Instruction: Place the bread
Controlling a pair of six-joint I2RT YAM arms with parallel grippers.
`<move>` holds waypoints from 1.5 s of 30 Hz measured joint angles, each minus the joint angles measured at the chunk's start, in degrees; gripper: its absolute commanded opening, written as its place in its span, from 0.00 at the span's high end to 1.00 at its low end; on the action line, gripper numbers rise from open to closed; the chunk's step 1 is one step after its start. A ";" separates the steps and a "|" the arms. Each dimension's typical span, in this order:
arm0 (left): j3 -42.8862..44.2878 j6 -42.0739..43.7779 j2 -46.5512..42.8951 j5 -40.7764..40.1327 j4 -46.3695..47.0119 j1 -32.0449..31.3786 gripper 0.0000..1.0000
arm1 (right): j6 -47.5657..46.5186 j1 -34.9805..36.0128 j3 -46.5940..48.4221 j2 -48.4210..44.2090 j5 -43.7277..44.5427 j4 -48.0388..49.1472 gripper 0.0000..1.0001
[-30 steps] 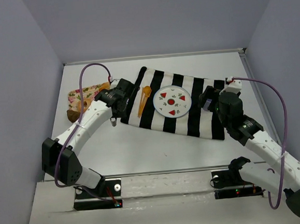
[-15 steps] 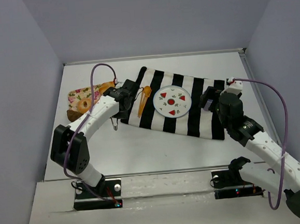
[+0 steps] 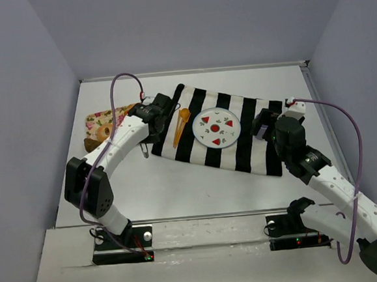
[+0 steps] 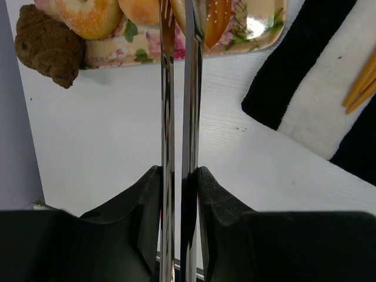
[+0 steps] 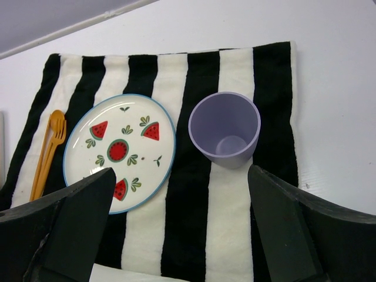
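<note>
metal tongs (image 4: 167,117) are clamped between the two fingers of the left hand (image 4: 178,173), and their long blades are almost together with only a thin gap. the blades reach over the white table (image 4: 106,129) to a flowered tray (image 4: 111,54) where the bread lies. the tips are above a scored loaf (image 4: 216,17), but i cannot tell if they touch it. beside it on the tray are a round bun (image 4: 138,9) and a sugared ring (image 4: 88,14). a dark brown piece (image 4: 50,47) lies on the tray's corner, jutting over its edge.

the right hand (image 5: 181,176) is spread wide, gripping nothing, and hangs above a black and white striped cloth (image 5: 226,200). on this cloth are a plate (image 5: 119,151) with watermelon pictures, which carries no bread, a lilac cup (image 5: 224,129) upright just beside it, and an orange fork and spoon (image 5: 47,150) on the plate's other side.
</note>
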 measured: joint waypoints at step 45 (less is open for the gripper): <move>19.65 4.94 15.47 27.58 17.66 -17.27 0.47 | 0.00 0.00 -1.36 -4.09 1.81 0.76 0.00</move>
